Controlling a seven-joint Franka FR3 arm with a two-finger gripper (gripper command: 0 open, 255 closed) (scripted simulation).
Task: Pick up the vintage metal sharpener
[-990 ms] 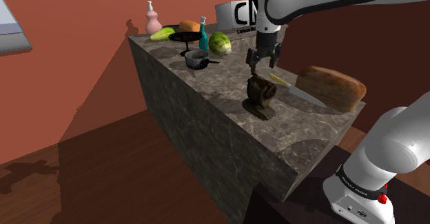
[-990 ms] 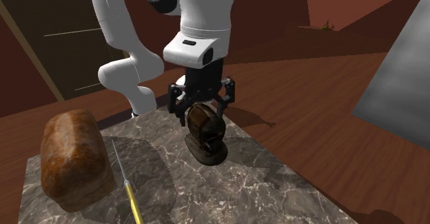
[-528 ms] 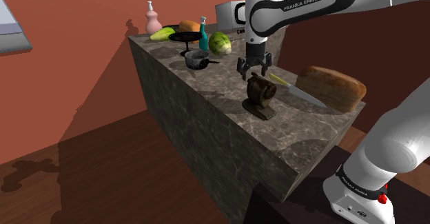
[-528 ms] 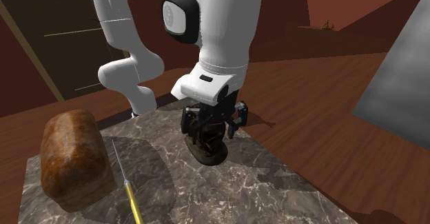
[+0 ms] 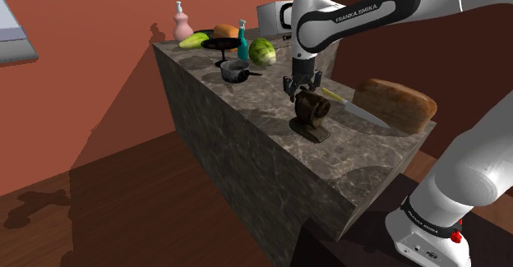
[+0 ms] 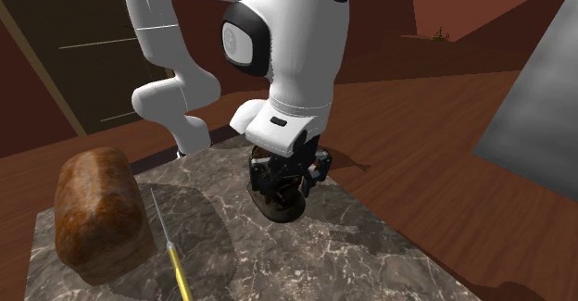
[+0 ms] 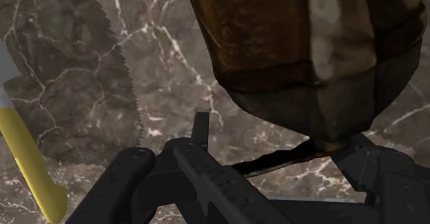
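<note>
Straddling the top of the brown metal sharpener (image 5: 312,117), the black claw (image 5: 306,93) hangs tip-down from the white arm (image 5: 362,15). The claw's fingers are apart, one on either side of the sharpener's rounded upper body. In the wrist view the claw (image 7: 255,157) stands wide with the sharpener (image 7: 310,50) between the fingers; whether they touch it cannot be told.

The sharpener stands upright on its dark base on the marble tabletop (image 5: 267,97), close to the edge on the shoulder view's left. A serrated knife (image 5: 362,112) lies just to the sharpener's right in that view, its yellow handle toward the far side. A brown bread loaf (image 5: 395,103) lies beyond the blade, further right.

In the second exterior view the claw (image 6: 282,181) flanks the sharpener (image 6: 278,202). The knife (image 6: 171,248) lies between it and the bread loaf (image 6: 93,211) at that view's left.

At the far end of the tabletop in the shoulder view:
- a small dark saucepan (image 5: 234,71)
- a green cabbage (image 5: 262,52)
- a teal bottle (image 5: 242,37)
- a pink bottle (image 5: 182,20)
</note>
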